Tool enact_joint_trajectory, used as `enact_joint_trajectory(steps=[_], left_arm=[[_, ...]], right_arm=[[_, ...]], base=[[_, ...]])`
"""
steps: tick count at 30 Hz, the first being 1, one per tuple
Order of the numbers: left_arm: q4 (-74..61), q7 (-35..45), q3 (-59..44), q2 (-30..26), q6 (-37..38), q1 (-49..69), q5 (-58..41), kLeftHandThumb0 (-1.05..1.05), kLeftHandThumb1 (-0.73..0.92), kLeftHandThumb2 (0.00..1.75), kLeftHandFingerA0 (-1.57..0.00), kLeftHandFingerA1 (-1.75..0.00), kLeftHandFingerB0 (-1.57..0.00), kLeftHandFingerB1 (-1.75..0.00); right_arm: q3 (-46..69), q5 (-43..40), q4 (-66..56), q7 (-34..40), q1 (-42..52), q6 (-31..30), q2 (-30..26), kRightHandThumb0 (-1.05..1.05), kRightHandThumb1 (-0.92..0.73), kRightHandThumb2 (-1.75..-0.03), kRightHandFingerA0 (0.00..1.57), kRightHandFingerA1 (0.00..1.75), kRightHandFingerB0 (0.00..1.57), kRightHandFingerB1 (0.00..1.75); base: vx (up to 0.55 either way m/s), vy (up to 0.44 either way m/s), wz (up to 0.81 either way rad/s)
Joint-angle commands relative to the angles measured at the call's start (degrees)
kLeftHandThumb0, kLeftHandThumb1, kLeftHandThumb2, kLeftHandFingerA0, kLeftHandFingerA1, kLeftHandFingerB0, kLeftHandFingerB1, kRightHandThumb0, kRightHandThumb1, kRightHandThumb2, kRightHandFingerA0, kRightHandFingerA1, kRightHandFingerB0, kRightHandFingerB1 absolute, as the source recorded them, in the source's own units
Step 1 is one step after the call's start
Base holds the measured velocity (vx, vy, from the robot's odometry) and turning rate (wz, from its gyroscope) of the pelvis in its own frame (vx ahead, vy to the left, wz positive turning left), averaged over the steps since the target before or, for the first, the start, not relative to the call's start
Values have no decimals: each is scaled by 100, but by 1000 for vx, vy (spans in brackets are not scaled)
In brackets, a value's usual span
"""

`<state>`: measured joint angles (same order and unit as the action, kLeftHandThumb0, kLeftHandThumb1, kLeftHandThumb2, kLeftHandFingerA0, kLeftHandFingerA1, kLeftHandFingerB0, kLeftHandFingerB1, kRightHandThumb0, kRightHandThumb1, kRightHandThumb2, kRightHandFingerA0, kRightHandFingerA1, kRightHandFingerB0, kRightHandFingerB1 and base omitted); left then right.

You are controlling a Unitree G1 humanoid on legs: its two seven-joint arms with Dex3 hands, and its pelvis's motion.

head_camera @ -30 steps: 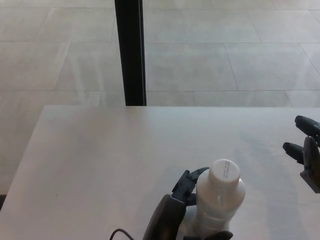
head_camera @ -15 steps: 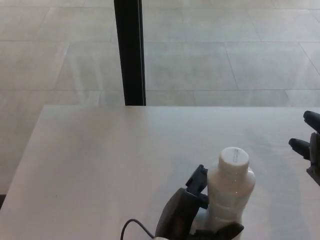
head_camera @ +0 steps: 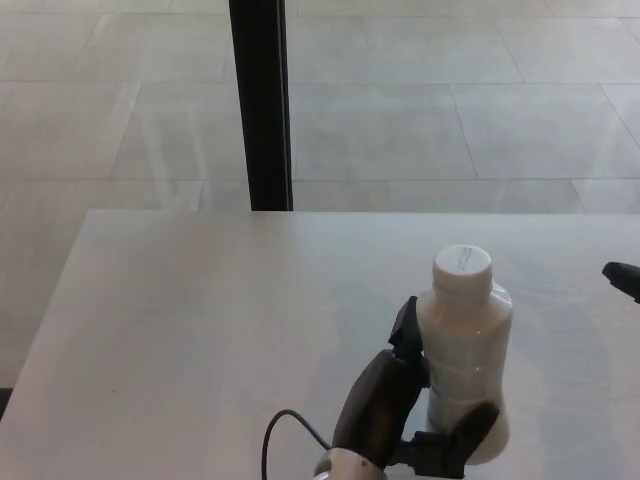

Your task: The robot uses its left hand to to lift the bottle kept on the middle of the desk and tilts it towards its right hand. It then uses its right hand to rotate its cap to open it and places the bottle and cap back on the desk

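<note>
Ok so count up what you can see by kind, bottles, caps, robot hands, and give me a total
Bottles: 1, the white bottle, held by the left hand
Caps: 1, the white cap, on the bottle
Robot hands: 2, the left hand and the right hand, only a tip at the right edge
Total: 4

Bottle (head_camera: pixel 463 340) stands over the desk (head_camera: pixel 200 330), right of centre, with the left robot hand (head_camera: pixel 415 410) wrapped around its left side. Post (head_camera: pixel 260 100) behind the desk.

The right hand (head_camera: pixel 624 279) is cut off by the right edge, only one fingertip showing.
</note>
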<state>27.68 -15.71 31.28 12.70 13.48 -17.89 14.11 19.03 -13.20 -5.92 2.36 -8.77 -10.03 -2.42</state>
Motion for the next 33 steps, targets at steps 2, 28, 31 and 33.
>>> enact_joint_trajectory(steps=[2, 28, 31, 33], left_arm=[[-694, -68, -105, 521, -187, 218, -99, 10, 70, 169, -146, -175, -132, -163], [-3249, 1950, -1085, -3892, -1577, 957, 1155, 39, 33, 156, -113, -163, -101, -140], [-3269, 1978, -948, -3817, -1633, 887, 1280, 34, 35, 155, -111, -163, -102, -140], [-3358, 2053, -936, -3674, -1794, 868, 1216, 33, 41, 147, -122, -163, -107, -141]], right_arm=[[233, -36, -101, 242, 99, 491, 112, -58, -78, -64, 74, 87, 58, 45], [-1849, 186, -1890, -1244, 465, 315, -834, -61, -67, -61, 84, 96, 58, 41], [-1994, 209, -1849, -1286, 423, 284, -818, -60, -67, -61, 85, 97, 60, 40], [-2167, 341, -1875, -1267, 382, 143, -825, -55, -63, -59, 88, 88, 61, 41]], base=[[0, 0, 0], [0, 0, 0], [0, 0, 0], [0, 0, 0]])
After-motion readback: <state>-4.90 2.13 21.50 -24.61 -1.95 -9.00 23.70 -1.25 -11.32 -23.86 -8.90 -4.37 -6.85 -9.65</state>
